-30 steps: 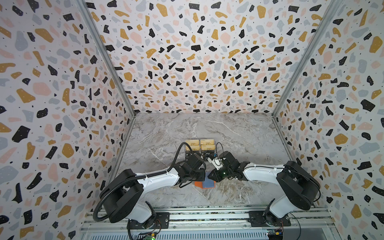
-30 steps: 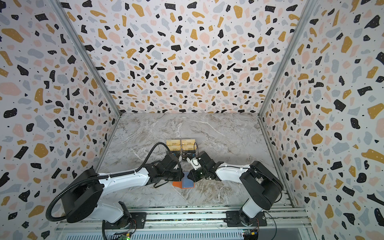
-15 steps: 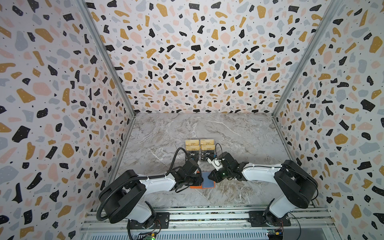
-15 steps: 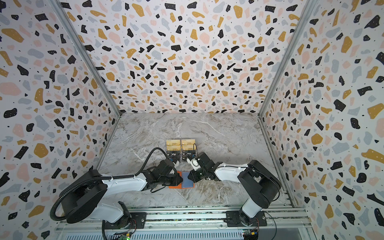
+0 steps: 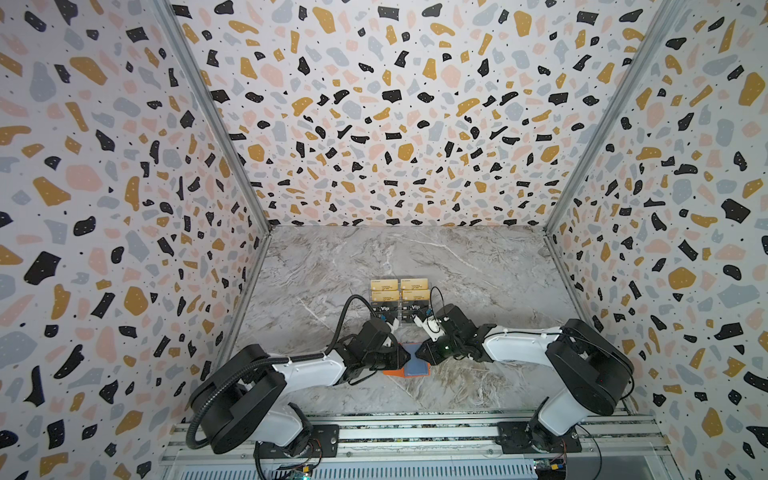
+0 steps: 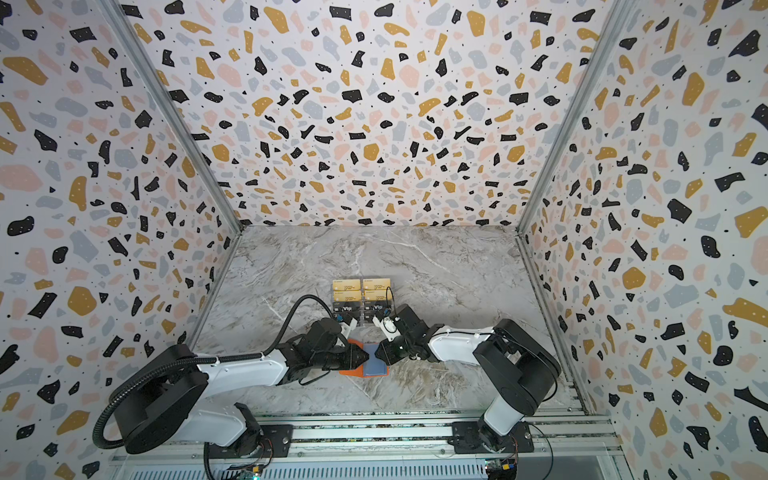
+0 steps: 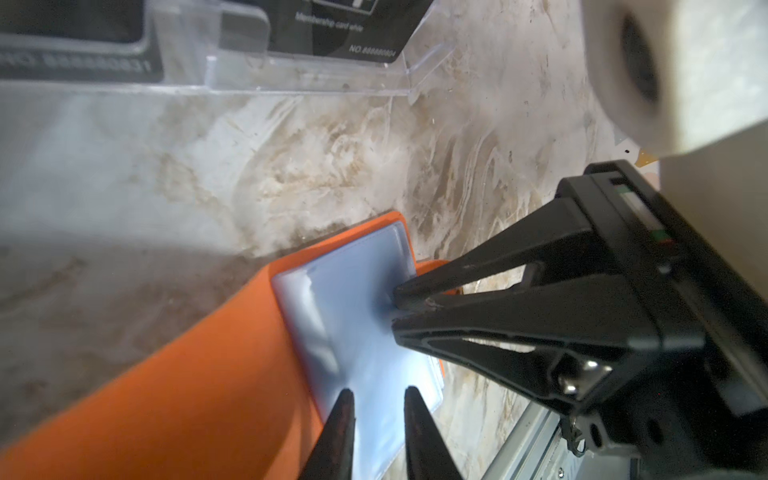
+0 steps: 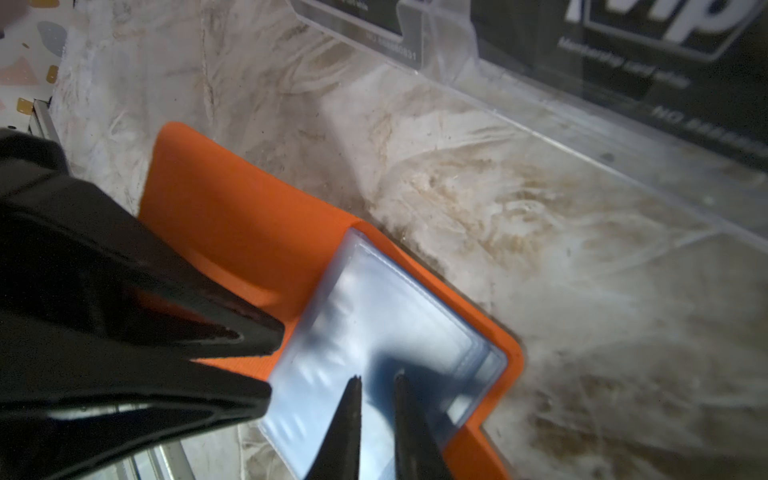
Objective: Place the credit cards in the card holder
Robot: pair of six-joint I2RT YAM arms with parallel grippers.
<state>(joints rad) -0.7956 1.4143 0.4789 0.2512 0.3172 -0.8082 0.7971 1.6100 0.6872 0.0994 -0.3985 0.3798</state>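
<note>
Two arms meet nose to nose over the card holder (image 5: 392, 372) (image 6: 350, 372), low on the marble worktop (image 5: 478, 270) and near the front rail. The holder lies open. In both top views its orange cover (image 7: 199, 374) (image 8: 232, 232) is on the left, partly under the left arm, and the bluish clear sleeves (image 5: 417, 365) (image 6: 376, 365) face up on the right. The left jaws are spread a little. Their fingertips (image 7: 343, 419) (image 8: 249, 332) stand apart at the sleeves' near edge, by the fold, with sleeve and cover showing through the gap and nothing seen between them. The right jaws come in from the opposite side and stand close together with only a slim slit between them. Their fingertips (image 7: 457, 278) (image 8: 351, 409) reach the outer edge of the top sleeve (image 7: 353, 324) (image 8: 374, 316). I cannot tell whether they nip a leaf of it or merely rest on it. No card shows in either pair of jaws or inside the sleeves. The credit cards (image 5: 399, 296) (image 6: 361, 291) all sit in the clear tiered stand (image 7: 311, 79) (image 8: 540, 104), just behind the holder and apart from it. Gold-tan ones fill the rear tiers and black "Vip" ones (image 7: 345, 25) (image 8: 665, 45) the front, in two columns side by side.
</note>
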